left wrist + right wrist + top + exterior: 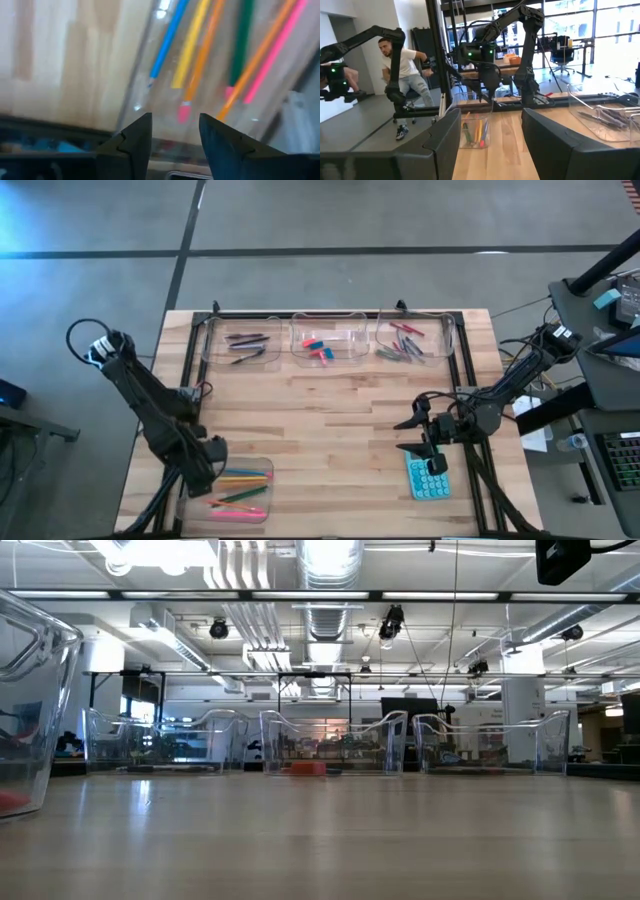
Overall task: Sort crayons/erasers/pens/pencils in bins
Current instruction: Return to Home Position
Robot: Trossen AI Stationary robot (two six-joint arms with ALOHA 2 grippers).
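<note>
Wooden table [330,430]: unlabelled pencils [200,45] below open left hand [175,135].

no readable text, labels, brand marks or numbers on anything in view

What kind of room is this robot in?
Probably a robot lab or workshop. Other robot arms stand on tables behind, a person sits near them, and bare pipes and lamps hang from the ceiling. On the wooden table are clear bins for sorting.
</note>
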